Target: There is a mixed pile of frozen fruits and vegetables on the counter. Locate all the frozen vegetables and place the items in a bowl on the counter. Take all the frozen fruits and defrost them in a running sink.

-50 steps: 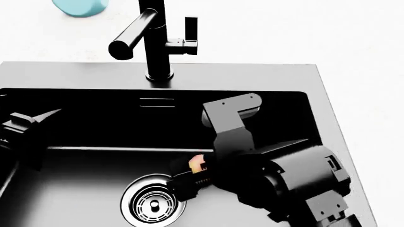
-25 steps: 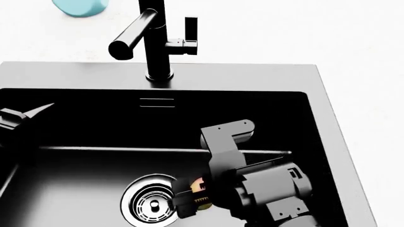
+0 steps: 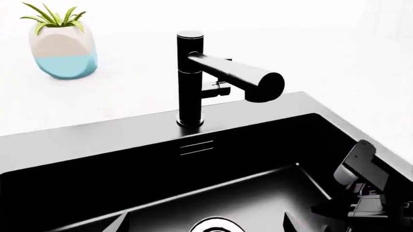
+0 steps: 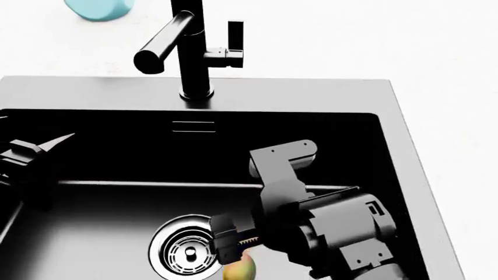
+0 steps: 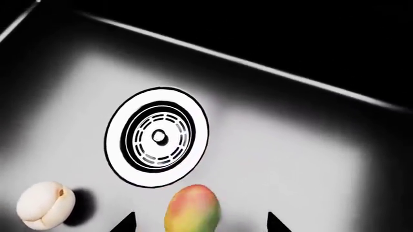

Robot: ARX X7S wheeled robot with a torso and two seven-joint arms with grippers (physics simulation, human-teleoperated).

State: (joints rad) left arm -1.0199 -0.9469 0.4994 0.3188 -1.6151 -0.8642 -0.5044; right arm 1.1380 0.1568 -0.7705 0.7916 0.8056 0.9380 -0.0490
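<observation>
The mango (image 5: pixel 192 210), one of the frozen fruits, lies on the dark floor of the sink (image 4: pixel 101 93) beside the round drain (image 5: pixel 158 137). My right gripper (image 5: pixel 200 223) is open just above it, a fingertip on each side and clear of it. In the head view the mango (image 4: pixel 239 268) shows under that gripper (image 4: pixel 227 245). A pale round fruit (image 5: pixel 44 205) rests on the sink floor farther off. My left gripper (image 3: pixel 205 224) hangs open and empty over the basin, at the sink's left (image 4: pixel 39 146). The frozen vegetables and the bowl are out of view.
The black tap (image 4: pixel 186 46) stands on the sink's back rim, its spout (image 3: pixel 248 79) reaching over the basin. A light blue plant pot (image 3: pixel 63 48) sits on the white counter (image 4: pixel 327 41) behind. The right arm (image 3: pixel 364 193) fills the basin's right side.
The right gripper carried the mango down toward the drain, then opened. The mango now lies free on the sink floor. The left gripper shifted only slightly.
</observation>
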